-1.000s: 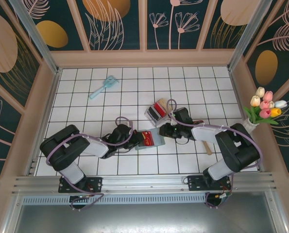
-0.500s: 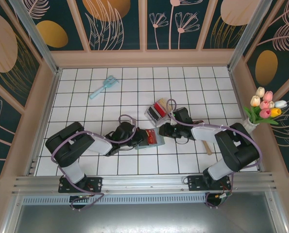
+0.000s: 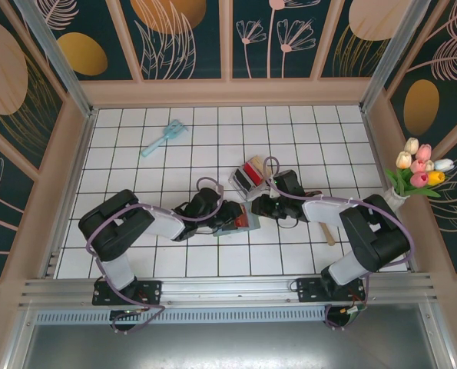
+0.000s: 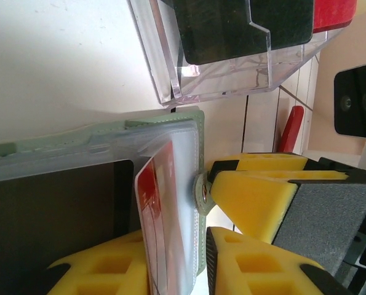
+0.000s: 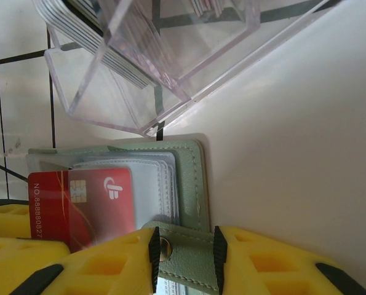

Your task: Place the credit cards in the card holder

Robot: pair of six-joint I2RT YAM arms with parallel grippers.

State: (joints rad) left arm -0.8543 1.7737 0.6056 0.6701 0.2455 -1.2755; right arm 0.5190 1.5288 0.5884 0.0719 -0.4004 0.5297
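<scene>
My right claw [image 5: 183, 246] clamps the wallet [image 5: 189, 166] tab; I can't tell if the left claw [image 4: 173, 249] grips the half-seated red card [image 5: 90, 203], which may slip out.

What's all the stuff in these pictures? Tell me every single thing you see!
card holder: one, sage green, lying open on the tiles between the two grippers
red card: one, red, partway into a clear sleeve of the card holder
clear box: one, see-through, just behind the card holder
cards in the box: several, red, black and tan, exact number unclear
handled tool: one, light blue, far left of the tiles
tulips: one bunch, pink, white and yellow, right edge
stick: one, tan, beneath the right arm
left gripper: yellow fingers, either side of the red card's end
right gripper: yellow fingers, clamped on the card holder's snap tab
</scene>
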